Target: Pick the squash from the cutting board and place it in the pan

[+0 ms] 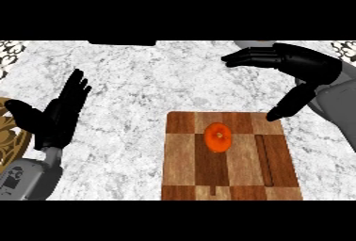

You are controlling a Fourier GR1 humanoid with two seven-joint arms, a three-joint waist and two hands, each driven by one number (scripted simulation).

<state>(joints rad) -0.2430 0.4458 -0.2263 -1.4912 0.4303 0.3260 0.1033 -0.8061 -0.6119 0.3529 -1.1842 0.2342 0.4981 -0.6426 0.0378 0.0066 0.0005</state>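
One orange squash (219,137) lies on one checkered wooden cutting board (231,188). One grey marble worktop (153,80) carries the board. Two black hands show: the left hand (59,115) at the left side, the right hand (292,61) at the upper right.

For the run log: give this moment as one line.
phase: approach | squash: on cutting board, untouched | right hand: open, above board's far right corner | left hand: open, resting at left | pan: partly visible behind right hand
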